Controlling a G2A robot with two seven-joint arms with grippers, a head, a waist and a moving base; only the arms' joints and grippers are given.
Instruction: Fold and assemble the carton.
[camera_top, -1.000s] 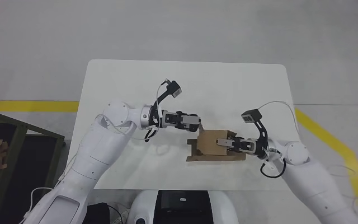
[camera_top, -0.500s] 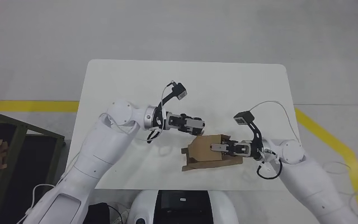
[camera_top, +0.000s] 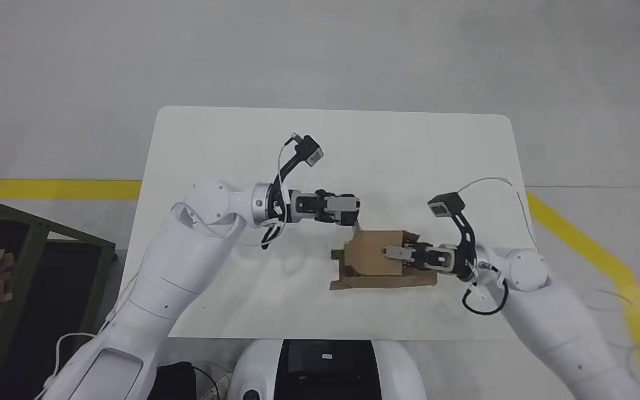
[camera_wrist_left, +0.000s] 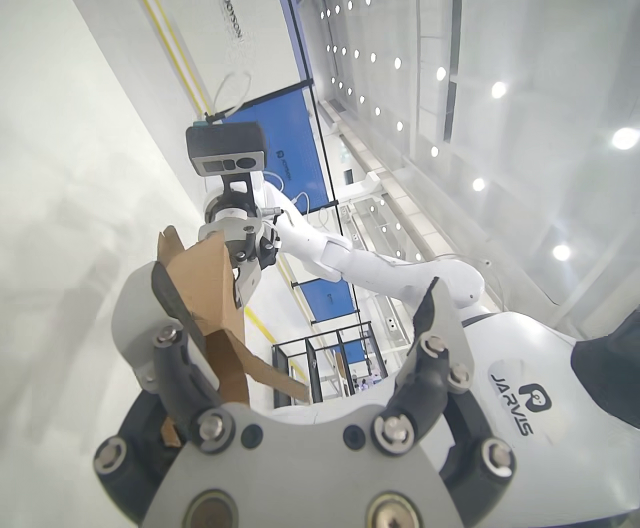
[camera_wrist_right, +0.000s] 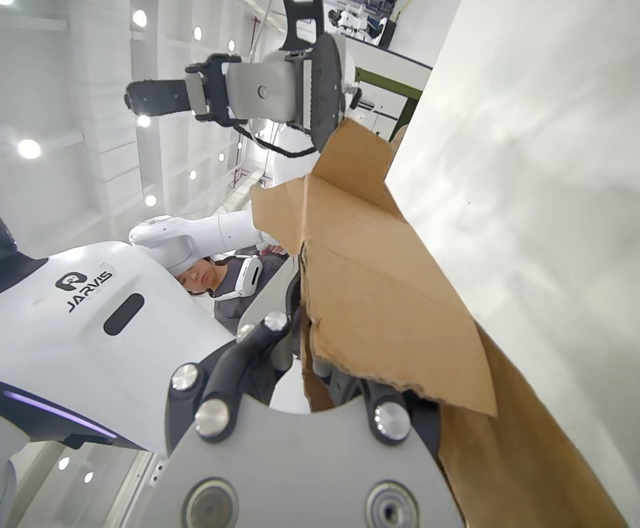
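The left tool (camera_top: 347, 205) hangs over the middle of the white tabletop (camera_top: 200, 150), pointing toward 3 o'clock. Its two fingers (camera_wrist_left: 172, 300) are spread wide with nothing between them, and it is apart from the cardboard.

From that tool the brown carton (camera_top: 378, 258) sits at about 5 o'clock, near but not touching. It is held up above the tabletop's near half, roughly 4 o'clock from the tabletop's centre. It is only partly formed: the panels stand tilted rather than square, a loose flap juts out at the 9 o'clock end, and a strip of cardboard lies flat along its 6 o'clock side.

The right tool (camera_top: 403, 253) is at the carton's 3 o'clock end, pointing toward 9 o'clock. It is drawn narrow on a panel of the carton. In the right wrist view the cardboard runs down between its fingers and hides their tips.
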